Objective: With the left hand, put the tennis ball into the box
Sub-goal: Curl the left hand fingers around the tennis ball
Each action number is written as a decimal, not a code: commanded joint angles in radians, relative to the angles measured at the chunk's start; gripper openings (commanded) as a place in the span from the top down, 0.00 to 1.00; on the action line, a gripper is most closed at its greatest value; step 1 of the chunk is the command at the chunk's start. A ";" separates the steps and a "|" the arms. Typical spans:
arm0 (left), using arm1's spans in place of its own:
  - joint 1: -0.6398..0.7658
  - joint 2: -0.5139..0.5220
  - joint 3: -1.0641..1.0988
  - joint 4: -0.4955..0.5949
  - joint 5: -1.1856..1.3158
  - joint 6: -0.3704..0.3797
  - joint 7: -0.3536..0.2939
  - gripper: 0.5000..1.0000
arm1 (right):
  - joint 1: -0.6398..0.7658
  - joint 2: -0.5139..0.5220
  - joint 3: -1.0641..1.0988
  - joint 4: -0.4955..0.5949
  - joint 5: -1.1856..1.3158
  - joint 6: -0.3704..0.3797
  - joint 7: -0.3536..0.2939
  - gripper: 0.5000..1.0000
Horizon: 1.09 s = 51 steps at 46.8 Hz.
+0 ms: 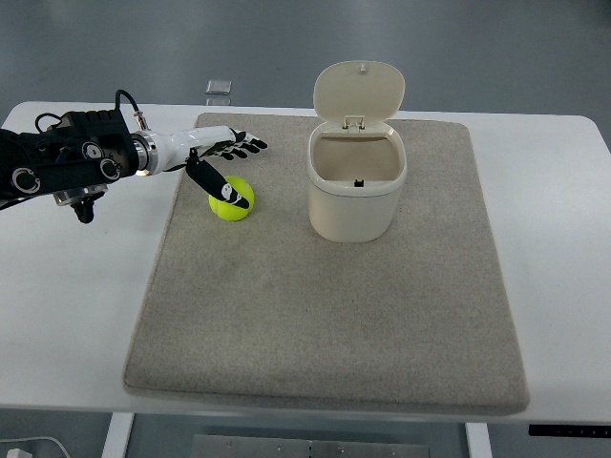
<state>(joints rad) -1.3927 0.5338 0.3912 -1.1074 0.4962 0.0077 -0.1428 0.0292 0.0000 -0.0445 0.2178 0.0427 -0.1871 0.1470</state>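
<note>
Top view, steep downward look over a white table (pixel 76 315) carrying a grey felt mat (pixel 325 315). Left hand (pixel 218 157) enters from the picture's left edge on a black forearm and hangs over the mat's upper-left corner; its four fingers (pixel 243 145) are stretched out and slightly spread toward the right, while the thumb (pixel 205 178) angles down and lies across the top of the tennis ball (pixel 230 201). Nothing is pinched — the ball sits on the mat just below the palm, well to the left of the box (pixel 355 196), whose hinged lid (pixel 359 91) stands open behind a bare mouth. Whether the thumb tip actually touches the ball or only overlaps it from this angle cannot be settled here. Step in hand, as judged: closing on the ball. A sound grasp would likely need the palm lowered and centred over the ball, so that the fingers wrap its far side and oppose the thumb — a thumb-only push risks rolling the ball away across the felt. Carrying should then clear the box rim before release over the opening. Right arm is not visible
</note>
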 commanded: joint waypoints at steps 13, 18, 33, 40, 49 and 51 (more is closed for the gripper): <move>-0.029 0.023 0.035 -0.052 0.001 0.006 0.000 0.11 | 0.000 0.000 0.000 0.000 0.000 0.000 0.000 0.12; -0.043 0.032 0.047 -0.054 0.001 0.006 0.000 0.11 | 0.000 0.000 0.000 0.000 0.000 0.000 0.000 0.12; -0.045 0.037 0.074 -0.055 0.076 0.006 0.000 0.11 | 0.000 0.000 0.000 0.000 0.000 0.000 0.000 0.12; -0.045 0.037 0.075 -0.055 0.081 0.006 0.000 0.11 | 0.000 0.000 0.000 0.000 0.000 0.000 0.000 0.12; -0.042 0.037 0.078 -0.054 0.136 0.005 0.000 0.11 | 0.000 0.000 0.000 0.000 0.000 0.000 -0.001 0.12; -0.042 0.037 0.078 -0.052 0.145 0.006 0.002 0.11 | 0.000 0.000 0.000 0.000 0.000 0.000 0.000 0.12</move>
<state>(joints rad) -1.4361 0.5706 0.4685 -1.1624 0.6213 0.0122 -0.1426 0.0291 0.0000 -0.0445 0.2178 0.0429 -0.1871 0.1473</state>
